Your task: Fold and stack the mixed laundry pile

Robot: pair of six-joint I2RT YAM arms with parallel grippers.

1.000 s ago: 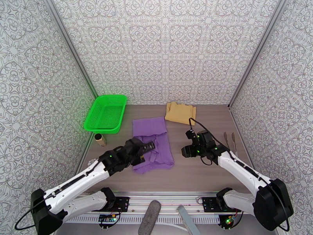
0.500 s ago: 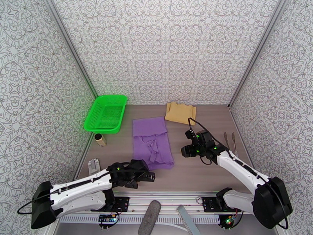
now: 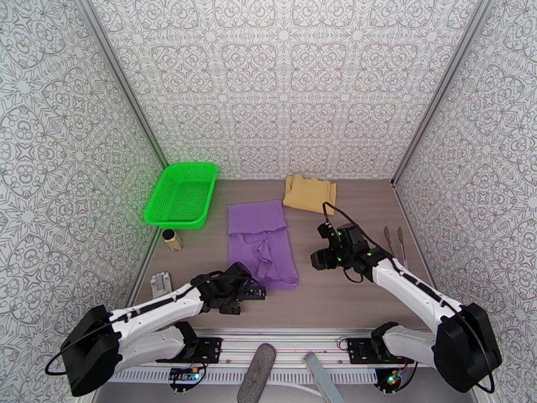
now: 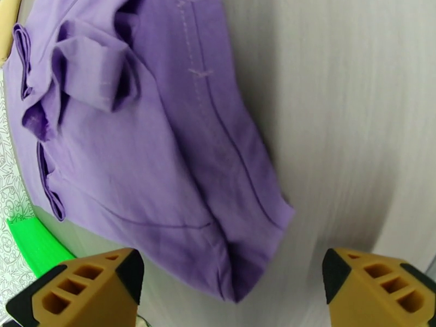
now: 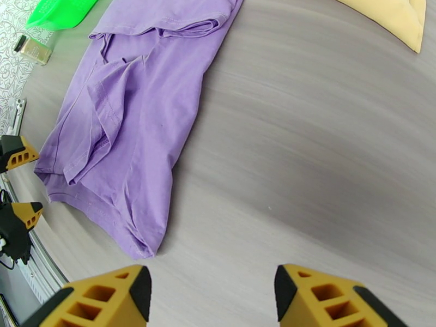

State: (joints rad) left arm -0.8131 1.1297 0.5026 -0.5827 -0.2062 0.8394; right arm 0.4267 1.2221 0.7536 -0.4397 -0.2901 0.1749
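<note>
Purple T-shirt (image 3: 262,244) — half-folded, rumpled, lying flat.

Worked in lab test cell: patterned panels (image 3: 282,82) walled my tabletop (image 3: 335,297) on three sides, aluminium posts (image 3: 124,82) at corners, my arm bases (image 3: 201,347) bolted to metal rail (image 3: 288,361).

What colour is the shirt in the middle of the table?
The shirt is purple; the right wrist view shows it best.

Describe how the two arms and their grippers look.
The left arm and right arm have white shells and black joints; green lights and a looping black cable mark the right wrist. The left gripper and right gripper have mustard-yellow, hollow-ribbed, black-tipped fingers.
</note>
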